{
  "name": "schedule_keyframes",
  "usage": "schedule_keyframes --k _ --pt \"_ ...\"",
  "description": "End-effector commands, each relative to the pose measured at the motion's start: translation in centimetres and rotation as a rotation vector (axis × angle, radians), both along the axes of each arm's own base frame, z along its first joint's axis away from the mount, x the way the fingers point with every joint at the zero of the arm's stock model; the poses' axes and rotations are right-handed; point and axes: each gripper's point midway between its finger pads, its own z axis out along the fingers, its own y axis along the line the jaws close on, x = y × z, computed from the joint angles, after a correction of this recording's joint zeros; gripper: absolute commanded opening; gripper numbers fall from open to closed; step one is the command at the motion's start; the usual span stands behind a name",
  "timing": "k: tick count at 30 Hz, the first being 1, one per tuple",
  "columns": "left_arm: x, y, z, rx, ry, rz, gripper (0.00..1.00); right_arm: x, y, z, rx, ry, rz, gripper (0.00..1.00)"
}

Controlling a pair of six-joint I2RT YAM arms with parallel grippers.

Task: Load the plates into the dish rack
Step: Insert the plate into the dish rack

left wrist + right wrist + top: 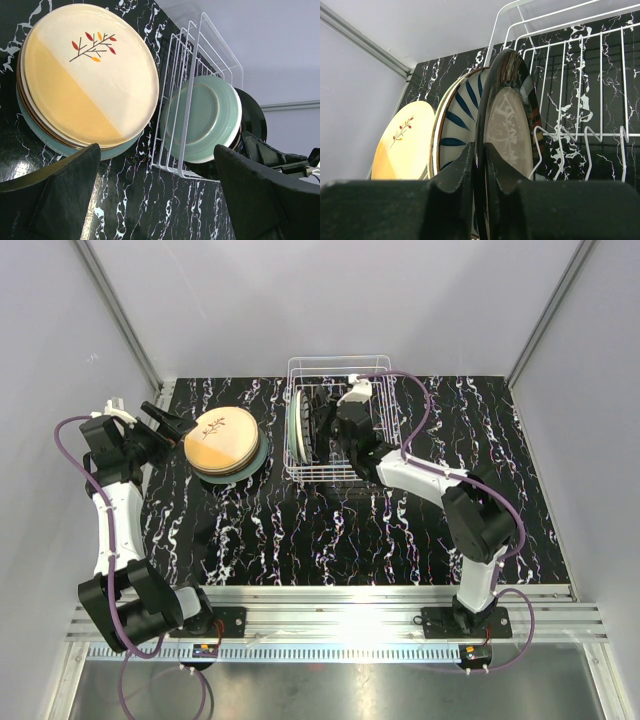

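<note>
And the right gripper (pixel 480 152) is clamped on the rim of the dark plate (pixel 512 105), upright inside the dish rack (pixel 582 90), with a striped plate (pixel 455 125) just to its left. The left gripper (pixel 157 155) is spread wide, and the stacked plates (pixel 85 75) sit on the table (pixel 140 210) just ahead.

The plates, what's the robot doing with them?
It's loading them into the white dish rack. The right gripper is shut on a dark plate, holding it on edge in the rack beside a blue-striped plate, with a green one also racked. The left gripper is open next to the stack on the table, leaf plate on top.
</note>
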Motion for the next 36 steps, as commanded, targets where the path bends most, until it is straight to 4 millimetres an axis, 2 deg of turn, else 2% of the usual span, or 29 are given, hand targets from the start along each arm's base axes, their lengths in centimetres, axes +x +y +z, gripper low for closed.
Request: schedule_keyframes --k 1,5,11,18,23,25,28,30,31,33,34,35,36 --pt "0.3 -0.4 0.7 -0.009 -0.039 -0.029 0.99 0.3 1.7 8.8 0.164 -0.176 0.029 0.2" --pt "0.4 -0.4 0.6 -0.013 -0.038 -0.031 0.99 0.3 2.3 8.4 0.155 -0.169 0.045 0.26" --pt "0.4 -0.5 0.7 -0.014 -0.039 -0.035 0.99 0.3 3.1 8.1 0.145 -0.164 0.063 0.29" --pt "0.4 -0.4 0.6 -0.013 -0.038 -0.034 0.99 -0.1 2.7 8.9 0.136 -0.176 0.061 0.31" --pt "0.5 -0.4 0.2 -0.011 -0.025 -0.034 0.99 -0.8 1.5 10.5 0.117 -0.212 0.04 0.34" --pt "0.3 0.2 -0.5 0.01 0.017 -0.004 0.99 -1.1 1.1 10.9 0.108 -0.217 0.038 0.36" --pt "0.2 1.3 -1.1 0.052 0.052 0.049 0.99 -2.2 0.3 12.8 0.096 -0.251 0.047 0.38" --pt "0.2 1.7 -1.6 0.062 0.068 0.07 0.99 -2.7 -0.2 12.8 0.07 -0.26 0.056 0.38" --pt "0.3 1.8 -2.1 0.06 0.085 0.074 0.99 -3.4 -0.6 13.8 0.073 -0.277 0.061 0.39" --pt "0.3 2.3 -2.8 0.058 0.115 0.091 0.99 -4.1 -1.0 13.3 0.042 -0.281 0.074 0.39" --pt "0.5 2.5 -3.5 0.051 0.134 0.093 0.99 -4.8 -1.7 14.4 0.049 -0.302 0.071 0.39" --pt "0.5 2.7 -3.8 0.046 0.143 0.097 0.99 -5.2 -2.0 13.4 0.023 -0.295 0.079 0.39" --pt "0.7 2.7 -4.4 0.035 0.156 0.089 0.99 -5.6 -2.4 13.5 0.017 -0.303 0.081 0.38"
